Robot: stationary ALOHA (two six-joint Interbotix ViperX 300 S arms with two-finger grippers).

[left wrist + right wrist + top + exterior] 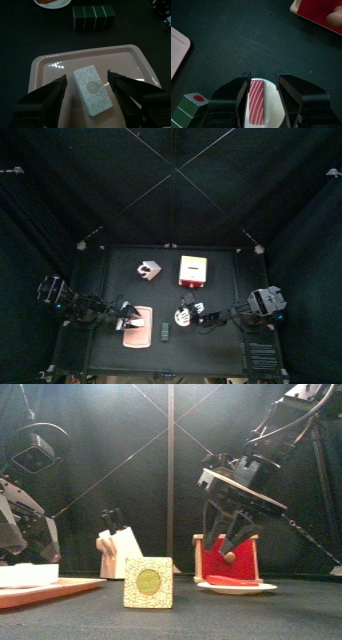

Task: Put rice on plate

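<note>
Top view showed the small black table inside the curtained pen, with 2 black arms reaching in, 1 from each side. At the far side lay the red-and-cream box, and beside it a small pale knife-block-like thing, which stood upright in the front view. Nearer the front edge on the left sat the pale pink plate, flat, with rounded corners. On it lay the rice, a white speckled oblong block with a round mark on its top, resting a little askew in the plate's middle. The left gripper hung just over the block with its jaws spread wide on either side, released, not pinching it. The right gripper hovered over a small white dish bearing a red-striped piece; its jaws stood apart on either flank of the dish, gripping nothing I could see. Between plate and dish stood a small green box, its cream patterned face turned to the front camera.
</note>
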